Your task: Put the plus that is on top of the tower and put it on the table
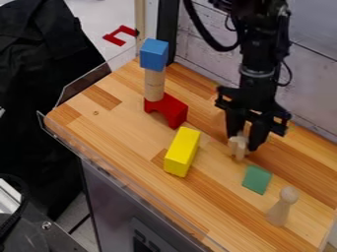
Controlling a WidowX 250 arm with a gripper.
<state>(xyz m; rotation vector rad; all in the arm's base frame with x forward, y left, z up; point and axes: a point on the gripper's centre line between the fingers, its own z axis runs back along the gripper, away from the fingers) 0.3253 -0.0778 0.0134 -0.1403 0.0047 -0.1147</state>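
Note:
At the right of the board, low over the wood, hangs the gripper (pixel 243 139), its fingers shut on a small pale wooden piece (pixel 237 147) that looks like the plus. The lower part of this piece shows below the fingertips; whether it touches the board I cannot tell. The tower stands at the back left: a red arch (pixel 172 109) at the bottom, a wooden cylinder (pixel 154 85) upright on it, and a blue cube (pixel 154 54) on top.
A yellow block (pixel 182 152) lies mid-board, left of the gripper. Nearer the front right are a green block (pixel 256 179) and a wooden peg figure (pixel 282 206). A clear rim edges the wooden table (pixel 118 125), and a wall rises behind the arm.

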